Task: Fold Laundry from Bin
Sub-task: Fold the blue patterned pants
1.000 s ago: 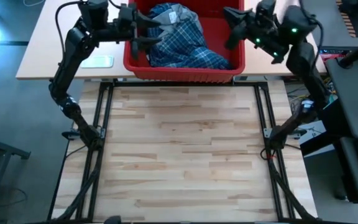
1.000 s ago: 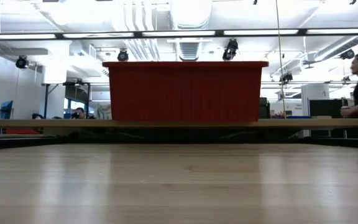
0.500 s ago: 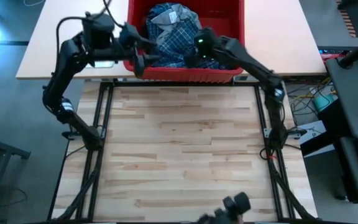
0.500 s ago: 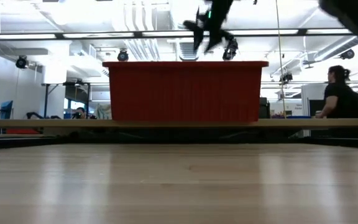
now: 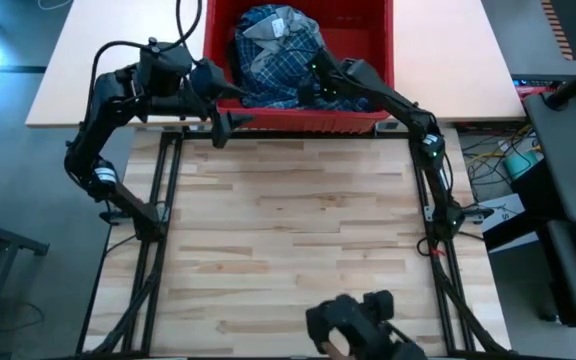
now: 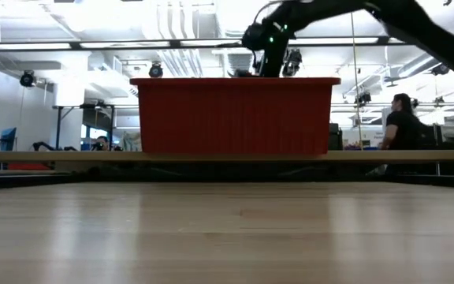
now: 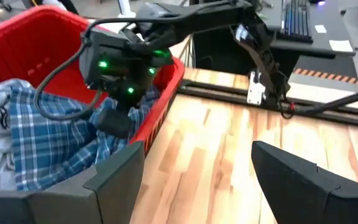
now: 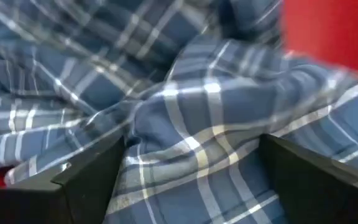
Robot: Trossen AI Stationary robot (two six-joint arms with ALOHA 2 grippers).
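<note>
Crosswise, the bin's long axis spans the table.

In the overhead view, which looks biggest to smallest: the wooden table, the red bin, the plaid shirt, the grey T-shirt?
1. Wooden table
2. Red bin, partly cut off by the picture's top edge
3. Plaid shirt
4. Grey T-shirt, only a small patch showing, so its true size is unsure

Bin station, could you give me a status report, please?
Right gripper open over plaid shirt in bin. Left gripper open at bin's rim. Nothing held.
</note>
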